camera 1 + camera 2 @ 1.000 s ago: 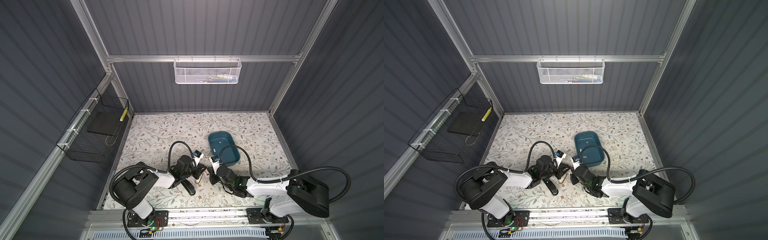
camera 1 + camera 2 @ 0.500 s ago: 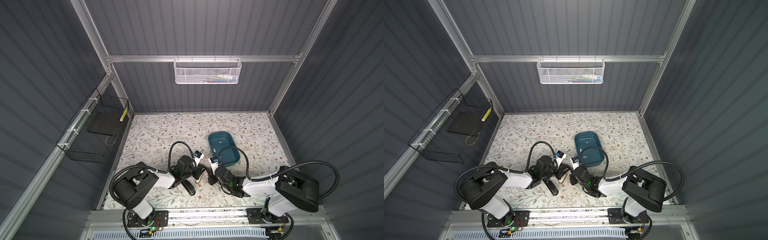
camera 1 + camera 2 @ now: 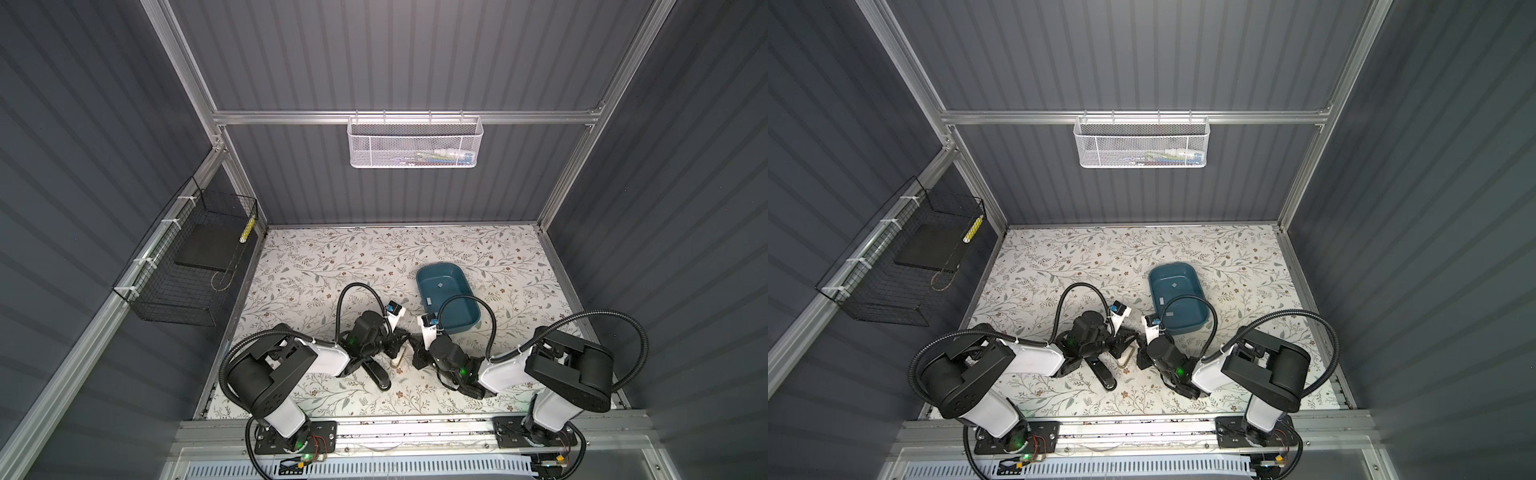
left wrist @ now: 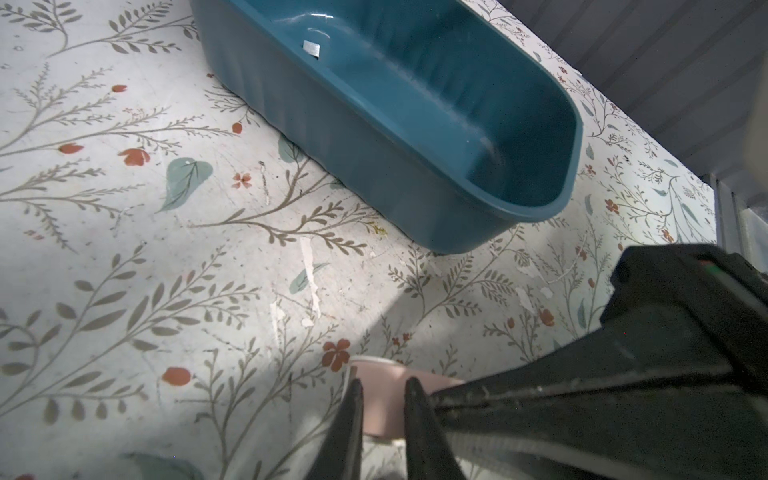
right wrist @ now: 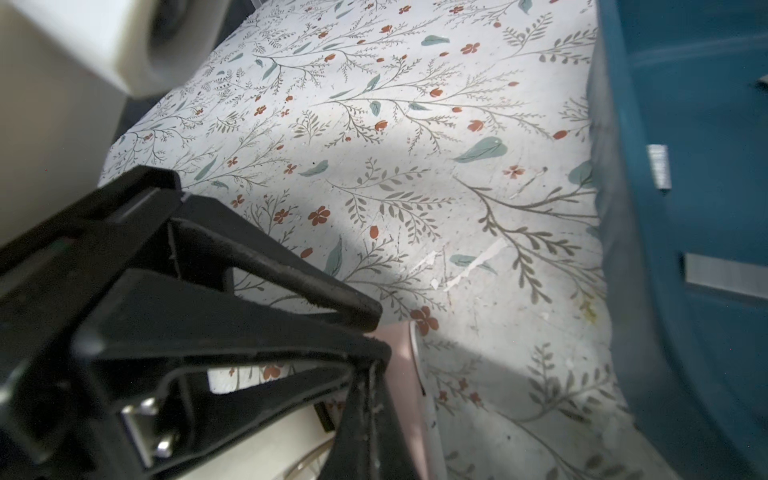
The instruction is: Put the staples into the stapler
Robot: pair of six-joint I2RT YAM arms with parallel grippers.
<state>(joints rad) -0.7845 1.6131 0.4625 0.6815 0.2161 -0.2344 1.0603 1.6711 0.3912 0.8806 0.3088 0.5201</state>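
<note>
Left wrist: left end effector point(image 4: 383, 384) pinching pale pink stapler point(image 4: 380, 419) | right end effector point(image 4: 440, 399) pressed together, tip against stapler, cannot tell if anything held | both top views: teal tray point(image 3: 457, 291) at 1 o'clock of both, on tabletop point(image 3: 332, 257) | staples point(image 3: 439, 285) lying in tray

The left claw point(image 3: 397, 340) and right claw point(image 3: 415, 351) stand tip to tip, with the pink stapler point(image 4: 382, 409) between them. Ahead to the left, the table point(image 3: 332, 266) lies bare. The teal tray point(image 3: 471, 322) stands close beside the right claw.
</note>
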